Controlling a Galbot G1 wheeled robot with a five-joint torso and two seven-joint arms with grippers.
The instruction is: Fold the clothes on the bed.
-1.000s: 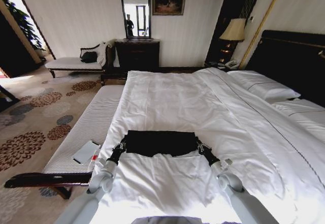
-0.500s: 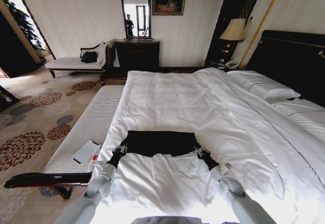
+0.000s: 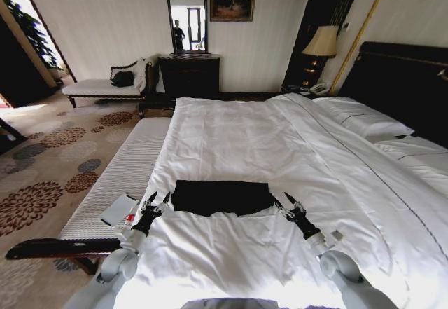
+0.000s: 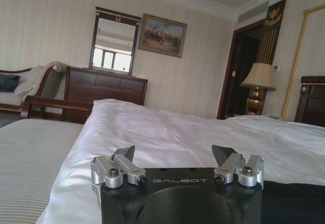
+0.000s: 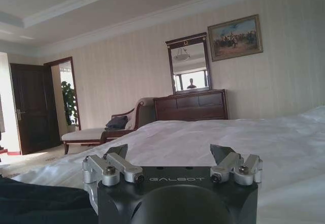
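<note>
The clothes [image 3: 222,197], a black T-shirt, lie folded into a flat rectangle on the white duvet near the foot of the bed [image 3: 280,141]. My left gripper [image 3: 159,198] is open just off the shirt's near left corner, holding nothing. Off the near right corner my right gripper [image 3: 283,200] is also open and apart from the fabric. In the left wrist view the left gripper [image 4: 173,155] has spread fingers, with the black shirt [image 4: 294,201] beside it. The right wrist view shows the right gripper [image 5: 172,153] spread too, the shirt [image 5: 40,203] off to one side.
A long white-cushioned bench [image 3: 119,176] runs along the bed's left side, with a flat white item [image 3: 119,209] on it. Pillows [image 3: 364,121] and a dark headboard [image 3: 406,85] are at the right. A dresser [image 3: 189,74] and lamp [image 3: 322,43] stand at the far wall.
Both grippers have opened and let go of the shirt's near corners. They have drawn back toward me and slightly outward. The shirt stays flat.
</note>
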